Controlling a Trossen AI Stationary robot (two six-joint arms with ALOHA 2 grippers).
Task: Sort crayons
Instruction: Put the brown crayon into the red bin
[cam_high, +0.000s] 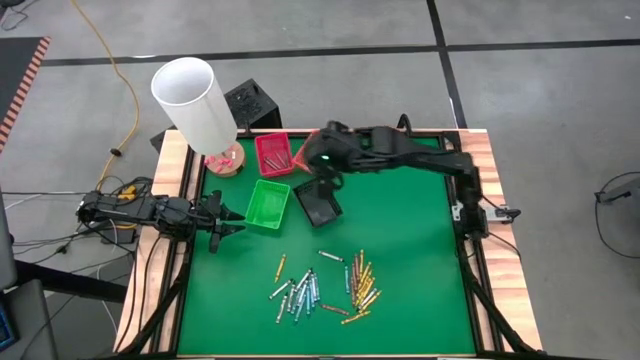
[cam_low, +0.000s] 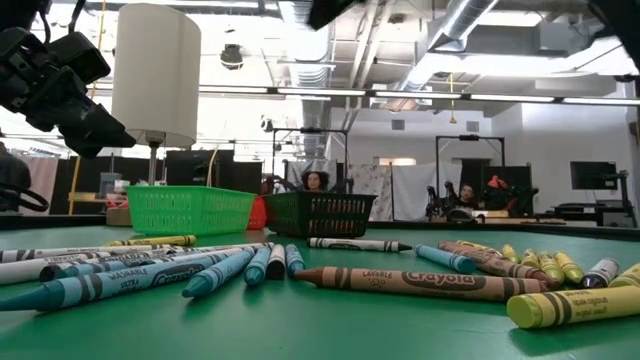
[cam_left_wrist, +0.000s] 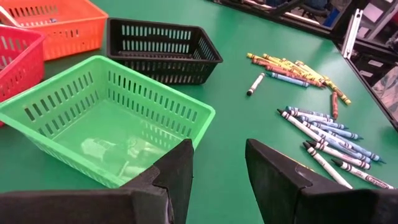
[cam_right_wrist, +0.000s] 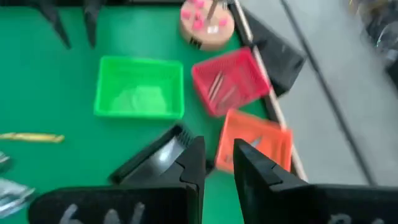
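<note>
Crayons (cam_high: 322, 287) lay heaped mid-mat, near trays. Right gripper (cam_right_wrist: 216, 163) hovered over orange tray (cam_right_wrist: 256, 147), jaws parted, empty. Left gripper (cam_left_wrist: 219, 168) waited beside green tray (cam_left_wrist: 106, 124), parted, empty. Risked clipping tray rims on descent.

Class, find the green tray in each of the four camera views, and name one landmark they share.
High view: green tray, left of centre, beside the left gripper.
Low view: left of centre, behind the crayons.
Left wrist view: left half.
Right wrist view: left of centre.
Shared landmark: the black tray next to it.
</note>
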